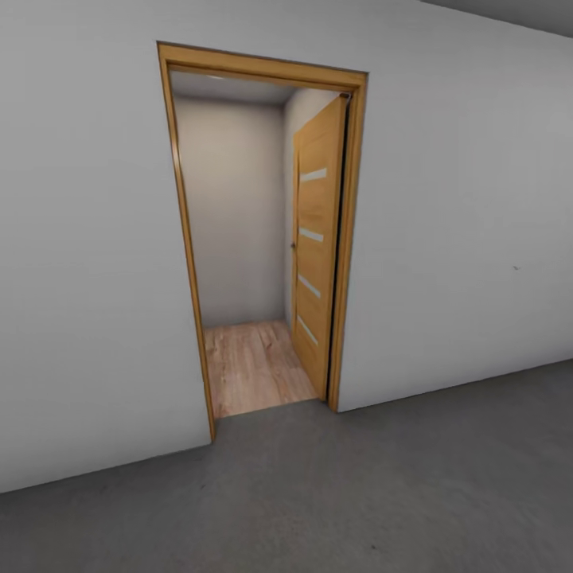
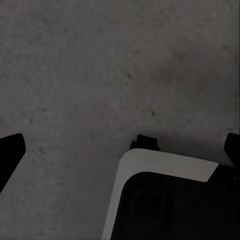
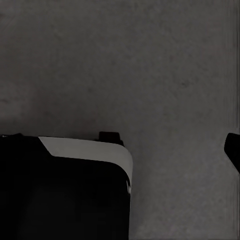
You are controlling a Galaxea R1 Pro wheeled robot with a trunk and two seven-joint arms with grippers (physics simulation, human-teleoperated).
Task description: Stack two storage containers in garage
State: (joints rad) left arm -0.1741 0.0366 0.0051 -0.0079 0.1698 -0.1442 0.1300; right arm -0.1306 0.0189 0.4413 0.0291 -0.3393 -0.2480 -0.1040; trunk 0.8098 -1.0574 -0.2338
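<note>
The two storage containers are out of view. I face a white wall with a wood-framed doorway [image 1: 263, 239], standing on the garage's grey concrete floor [image 1: 358, 493]. In the left wrist view my left gripper [image 2: 122, 150] hangs open over the concrete with nothing between its dark fingertips [image 2: 11, 152], which sit at the frame's edges. My right gripper [image 3: 120, 145] is likewise spread open and empty above the floor, one fingertip [image 3: 233, 150] showing at the edge.
The tan door [image 1: 317, 239] with pale glass slits is swung inward on the doorway's right side. Beyond the threshold a light wood-plank floor [image 1: 255, 366] runs to a plain wall. The robot's white-and-black base [image 2: 170, 200] lies under both wrists.
</note>
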